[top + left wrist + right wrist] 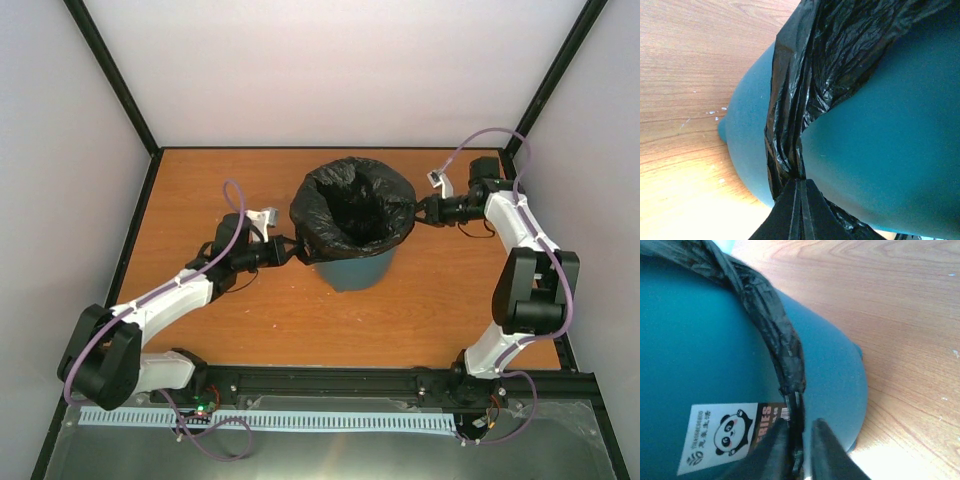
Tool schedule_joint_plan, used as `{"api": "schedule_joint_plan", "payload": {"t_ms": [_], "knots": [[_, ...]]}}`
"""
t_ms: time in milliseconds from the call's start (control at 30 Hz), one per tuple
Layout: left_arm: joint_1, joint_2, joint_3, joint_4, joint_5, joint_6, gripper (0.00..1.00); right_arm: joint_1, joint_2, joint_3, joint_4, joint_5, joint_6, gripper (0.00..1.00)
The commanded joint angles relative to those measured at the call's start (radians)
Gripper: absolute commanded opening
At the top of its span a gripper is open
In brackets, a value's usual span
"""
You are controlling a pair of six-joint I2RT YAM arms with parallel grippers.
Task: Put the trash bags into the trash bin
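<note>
Lining teal bin (355,270), glossy wrinkled black bag (330,225)

"RIES" on trash bin (690,340) sticker (735,432)

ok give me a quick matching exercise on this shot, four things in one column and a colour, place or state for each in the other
1 trash bag
2 trash bin
3 left gripper
4 panda sticker

a teal green
b stuck on the bin's outer wall
c shut on a bunch of black film
d glossy black, folded over the bin's rim

Pairs: 1-d, 2-a, 3-c, 4-b
</note>
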Motion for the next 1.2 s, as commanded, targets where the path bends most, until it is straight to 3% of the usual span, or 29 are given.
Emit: {"api": "schedule_joint_plan", "payload": {"t_ms": [0, 133, 433, 533, 600, 667, 767, 833, 1000, 1167], "knots": [[-0.006, 0.022, 0.043, -0.006, -0.025, 0.037, 0.01, 0.007, 0.019, -0.026, 0.022, -0.011, 0.016, 0.05], [-0.003, 0.090, 0.033, -0.042, -0.119, 0.059, 0.01, 0.006, 0.051, -0.097, 0.044, 0.010, 0.012, 0.03], [-0.003, 0.242, -0.012, 0.053, -0.069, 0.026, 0.00, 0.013, 0.107, -0.167, 0.072, 0.117, 0.013, 0.03], [-0.002, 0.227, -0.009, 0.037, -0.067, 0.025, 0.01, 0.015, 0.116, -0.161, 0.056, 0.117, 0.001, 0.08], [-0.003, 0.193, -0.007, 0.013, -0.068, 0.025, 0.01, 0.016, 0.100, -0.146, 0.027, 0.118, -0.023, 0.17], [-0.003, 0.146, -0.007, -0.028, -0.078, 0.027, 0.15, 0.011, 0.051, -0.140, 0.006, 0.122, -0.044, 0.27], [-0.003, 0.050, -0.005, -0.115, -0.085, 0.037, 0.54, -0.017, -0.035, -0.139, -0.024, 0.136, -0.077, 0.40], [-0.001, -0.014, -0.007, -0.176, -0.093, 0.044, 0.66, -0.047, -0.068, -0.127, -0.056, 0.137, -0.117, 0.46], [0.001, -0.162, 0.001, -0.338, -0.136, 0.062, 0.74, -0.144, -0.063, -0.043, -0.108, 0.146, -0.184, 0.50], [0.004, -0.264, 0.081, -0.468, -0.193, 0.080, 0.75, -0.121, -0.012, 0.041, -0.032, 0.179, -0.132, 0.50]]}}
